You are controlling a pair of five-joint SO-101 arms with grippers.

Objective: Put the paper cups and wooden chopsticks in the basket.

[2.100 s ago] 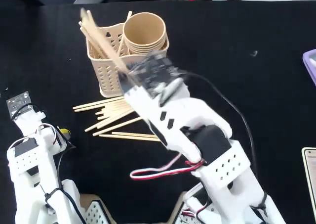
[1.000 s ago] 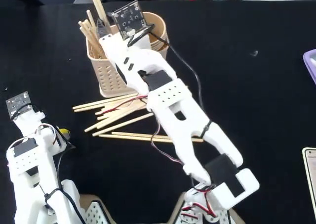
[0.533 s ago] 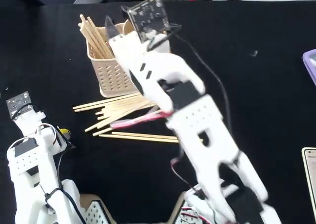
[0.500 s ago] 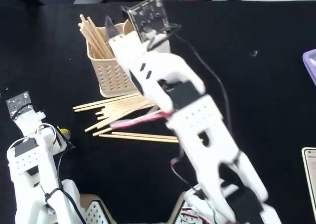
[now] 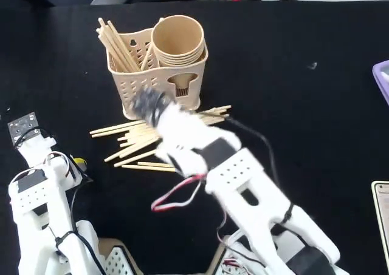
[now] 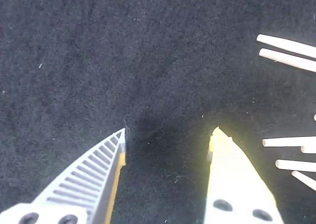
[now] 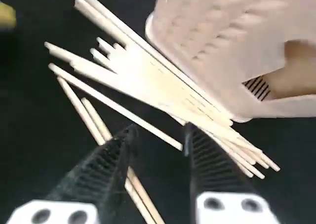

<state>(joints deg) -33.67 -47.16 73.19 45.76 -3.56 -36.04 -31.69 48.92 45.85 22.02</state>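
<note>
A beige slotted basket (image 5: 159,81) stands at the back of the black table. It holds a stack of paper cups (image 5: 178,39) and a bundle of wooden chopsticks (image 5: 117,43). Several loose chopsticks (image 5: 137,138) lie fanned on the table in front of it. My right gripper (image 5: 148,105) hangs just in front of the basket, over that pile. In the right wrist view the gripper (image 7: 160,131) is open and holds nothing, with the chopsticks (image 7: 143,83) and the basket (image 7: 232,46) beyond it. My left gripper (image 6: 169,132) is open over bare cloth, with chopstick ends (image 6: 289,46) off to one side.
The left arm (image 5: 36,190) stands at the near left corner of the table. A purple object (image 5: 383,78) pokes in at the right edge, and a card (image 5: 382,202) lies lower on the right. The table's right half is bare black cloth.
The right arm carried chopsticks up to the basket, left them in it, then drew back and came down over the loose pile. The left arm stayed still.
</note>
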